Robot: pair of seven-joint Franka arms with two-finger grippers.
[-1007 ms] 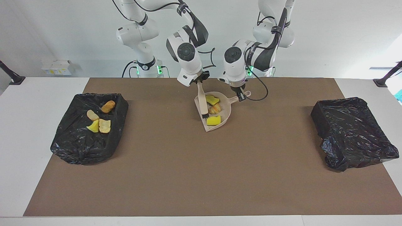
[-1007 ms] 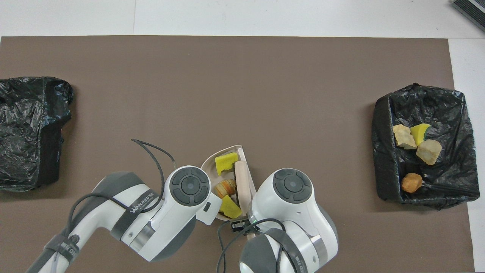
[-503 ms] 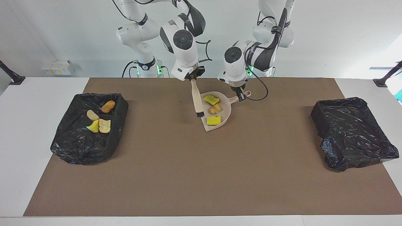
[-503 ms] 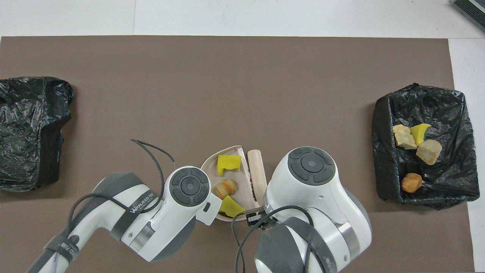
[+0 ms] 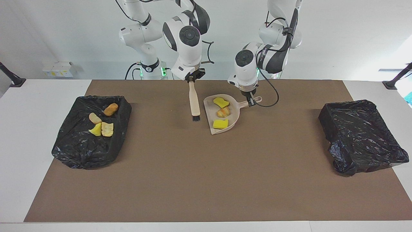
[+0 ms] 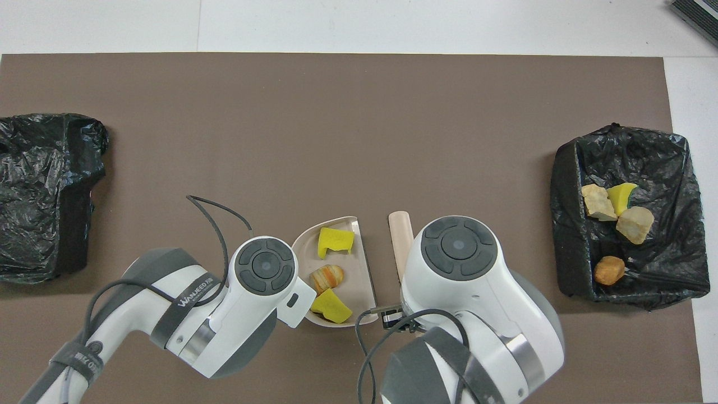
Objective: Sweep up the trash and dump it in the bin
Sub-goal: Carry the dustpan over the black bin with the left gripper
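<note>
Facing view, three trash scraps (image 5: 222, 112) apparently lined along dustpan (image 5: 210, 111), left fingers (image 5: 250, 100) gripping handle, right fingers (image 5: 192, 79) gripping brush (image 5: 194, 102).

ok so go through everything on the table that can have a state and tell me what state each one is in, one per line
Dustpan: loaded with three scraps, held by its handle.
Brush: hanging bristles down, clear of the dustpan.
Left claw: shut on the dustpan handle.
Right claw: shut on the brush handle.
Bin at the right arm's end: open, four scraps inside.
Bin at the left arm's end: open, no scraps visible inside.
</note>
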